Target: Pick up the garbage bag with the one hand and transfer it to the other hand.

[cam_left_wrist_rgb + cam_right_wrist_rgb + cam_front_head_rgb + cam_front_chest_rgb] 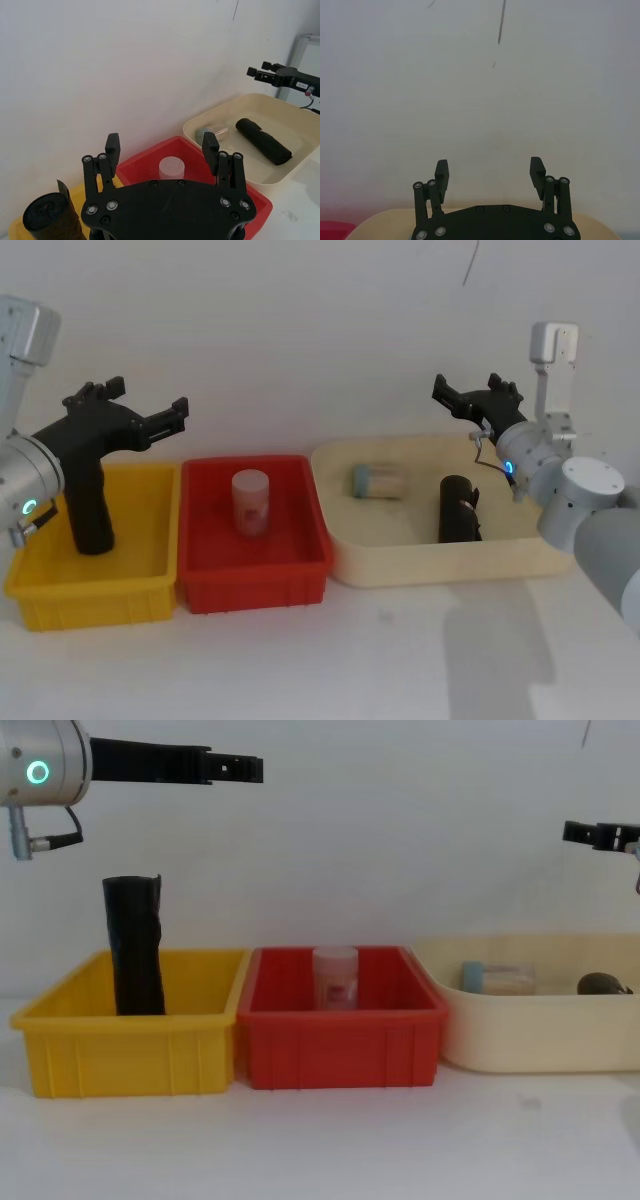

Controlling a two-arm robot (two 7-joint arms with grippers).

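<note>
We hold both the left gripper (150, 410) and right gripper (478, 392) wide and empty; the garbage bag (459, 508) lies in the right cream tray (345, 565). We risk grabbing the upright black roll (134, 946) in the left yellow bin (120, 1045).

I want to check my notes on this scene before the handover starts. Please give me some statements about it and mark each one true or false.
1. The garbage bag lies in the cream tray. True.
2. The left gripper is shut on the black roll. False: it is open and empty, in the air above the yellow bin.
3. A white container stands upright in the red bin. True.
4. The right gripper holds the garbage bag. False: it is open and empty, raised above the tray's far side.
5. The black roll lies flat in the yellow bin. False: it stands upright there.
</note>
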